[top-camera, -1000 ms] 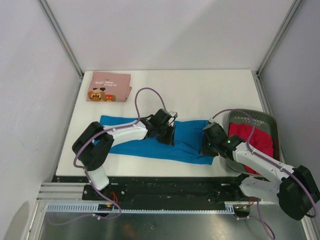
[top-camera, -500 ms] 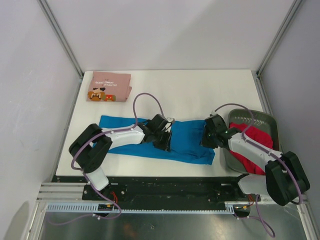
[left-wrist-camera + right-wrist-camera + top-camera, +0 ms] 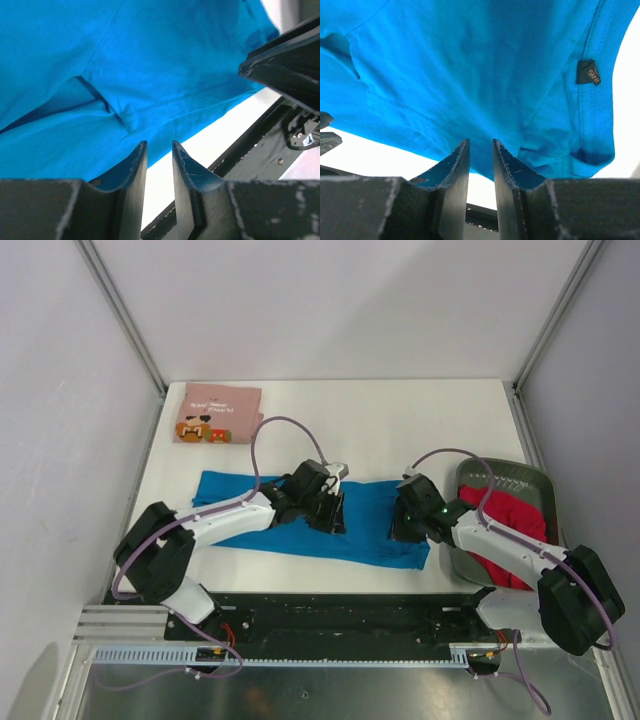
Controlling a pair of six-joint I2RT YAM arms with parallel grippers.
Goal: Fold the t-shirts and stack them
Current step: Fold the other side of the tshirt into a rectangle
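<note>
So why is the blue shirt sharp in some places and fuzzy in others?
Left wrist view: the blue t-shirt blurs toward the top right, and the table glares white. Right wrist view: the size tag is sharp. Top view: even light, soft shadows.

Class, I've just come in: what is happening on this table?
Two robot arms are working on the blue t-shirt, laid out on the table. The left fingers and right fingers hover low over it, slightly apart, holding nothing. The pink t-shirt lies folded at the far left corner; the red t-shirt sits in the basket.
</note>
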